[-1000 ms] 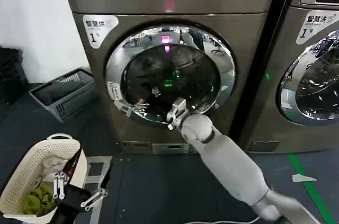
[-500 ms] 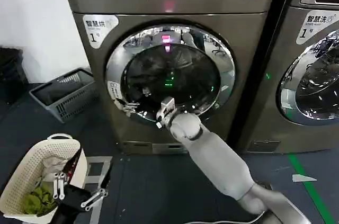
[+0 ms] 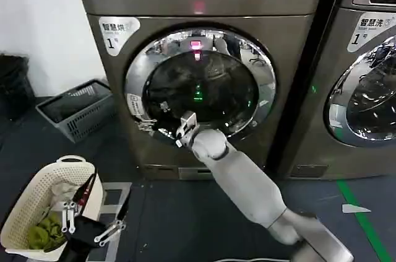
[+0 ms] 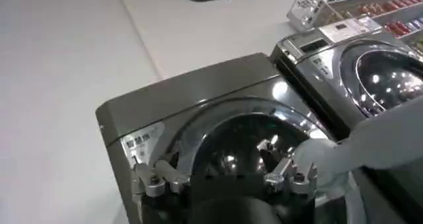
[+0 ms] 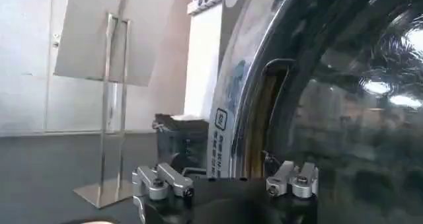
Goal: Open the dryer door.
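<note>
A bronze-grey front-loading dryer point(image 3: 204, 88) stands against a white wall, its corner label marked 1. Its round dryer door point(image 3: 199, 86), a wide chrome ring around dark tinted glass, sits flush against the machine front and looks closed in the head view. The right wrist view shows a narrow dark slot at the door's edge beside a white sticker, probably the handle recess.

The right arm reaches forward from below, and the right end effector point(image 3: 184, 129) is at the lower left of the chrome ring, near that slot. Its fingers point(image 5: 162, 181) are spread apart with nothing between them, the door's rim lying just ahead of them. This placement suits hooking the edge opposite the hinge, where a pull would swing the door outward; that is a judgement, and no grip has been made yet.

The left end effector point(image 3: 86, 228) hangs low at the robot's left, beside a cream laundry basket point(image 3: 37, 209) holding clothes, fingers spread and empty. A grey plastic basket point(image 3: 77, 110) sits on the floor beside the dryer. A similar neighbouring machine point(image 3: 362, 70) stands to the right.
</note>
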Robot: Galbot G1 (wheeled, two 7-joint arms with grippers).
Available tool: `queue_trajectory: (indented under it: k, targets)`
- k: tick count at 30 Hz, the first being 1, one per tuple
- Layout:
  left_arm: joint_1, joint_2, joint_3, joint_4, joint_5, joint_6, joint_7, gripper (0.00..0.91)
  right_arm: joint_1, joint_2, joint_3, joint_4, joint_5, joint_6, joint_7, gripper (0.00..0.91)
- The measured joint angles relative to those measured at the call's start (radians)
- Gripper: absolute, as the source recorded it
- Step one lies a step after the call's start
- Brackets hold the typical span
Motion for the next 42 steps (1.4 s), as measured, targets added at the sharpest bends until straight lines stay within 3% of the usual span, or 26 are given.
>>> queue_trajectory:
  k: [10, 17, 32, 42]
  targets:
    - [0.001, -0.002, -0.001, 0.001, -0.001, -0.002, 0.000, 0.907, 0.011, -0.001, -0.005, -0.014, 0.005, 0.009, -0.053, 0.907]
    - [-0.001, -0.003, -0.002, 0.002, -0.002, -0.002, 0.000, 0.907, 0.012, -0.025, -0.022, 0.011, 0.058, 0.027, -0.142, 0.907]
    - [-0.024, 0.003, -0.039, 0.022, -0.023, 0.008, 0.000, 0.907, -0.002, -0.122, -0.056, 0.122, 0.172, 0.023, -0.290, 0.907]
    - [-0.089, 0.041, -0.144, 0.076, -0.065, 0.051, 0.011, 0.907, -0.030, -0.223, -0.088, 0.267, 0.243, 0.011, -0.300, 0.907]
